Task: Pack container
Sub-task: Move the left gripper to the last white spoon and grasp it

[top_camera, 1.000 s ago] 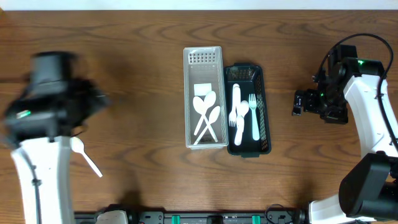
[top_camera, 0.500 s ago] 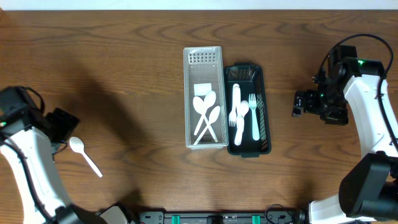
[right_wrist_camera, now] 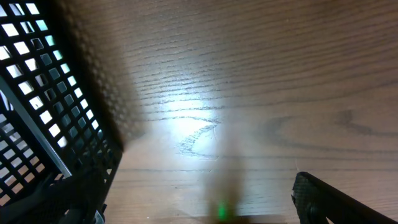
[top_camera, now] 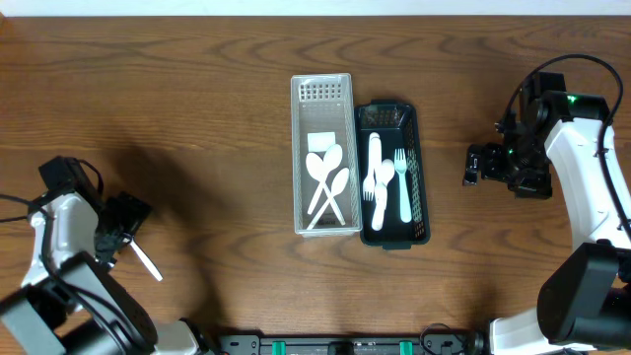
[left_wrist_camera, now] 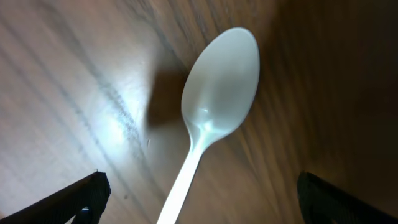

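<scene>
**Left gripper lowered over the last loose spoon**

The white spoon (left_wrist_camera: 217,93) lies flat near the table's front-left corner, well apart from the clear tray (top_camera: 322,94) and black basket (top_camera: 386,108) at mid-table. The left gripper (top_camera: 120,225), beside the spoon half a second ago, now covers its bowl with jaws spread either side, nothing clamped, so a grasp looks imminent. The right gripper (top_camera: 476,163) has not moved from near the right edge, jaws apart and empty.
</scene>
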Controlling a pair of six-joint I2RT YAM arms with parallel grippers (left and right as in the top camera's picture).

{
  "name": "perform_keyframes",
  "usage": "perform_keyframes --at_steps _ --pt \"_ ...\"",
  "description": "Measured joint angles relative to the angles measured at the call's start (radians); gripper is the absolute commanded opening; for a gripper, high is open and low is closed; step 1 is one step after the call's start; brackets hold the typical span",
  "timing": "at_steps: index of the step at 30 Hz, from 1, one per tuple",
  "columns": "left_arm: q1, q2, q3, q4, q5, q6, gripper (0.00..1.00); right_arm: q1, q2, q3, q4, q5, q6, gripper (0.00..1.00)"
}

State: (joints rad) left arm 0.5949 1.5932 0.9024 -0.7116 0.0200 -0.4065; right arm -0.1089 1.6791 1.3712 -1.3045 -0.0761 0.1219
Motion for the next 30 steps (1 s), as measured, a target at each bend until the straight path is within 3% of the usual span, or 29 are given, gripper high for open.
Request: perform_keyframes --at_steps 15,17,20,30 --pt "0.000 0.113 -0.002 0.044 0.013 0.061 0.98 0.000 0.000 0.000 0.000 0.000 0.000 0.99" --pt "0.001 0.114 -0.001 0.044 0.016 0.063 0.86 0.000 0.000 0.000 0.000 0.000 0.000 0.99" --pt "0.000 0.120 0.002 0.055 0.034 0.066 0.56 0.000 0.000 0.000 0.000 0.000 0.000 0.99" --pt "-0.001 0.121 0.002 0.055 0.045 0.067 0.49 0.000 0.000 0.000 -0.004 0.000 0.000 0.99"
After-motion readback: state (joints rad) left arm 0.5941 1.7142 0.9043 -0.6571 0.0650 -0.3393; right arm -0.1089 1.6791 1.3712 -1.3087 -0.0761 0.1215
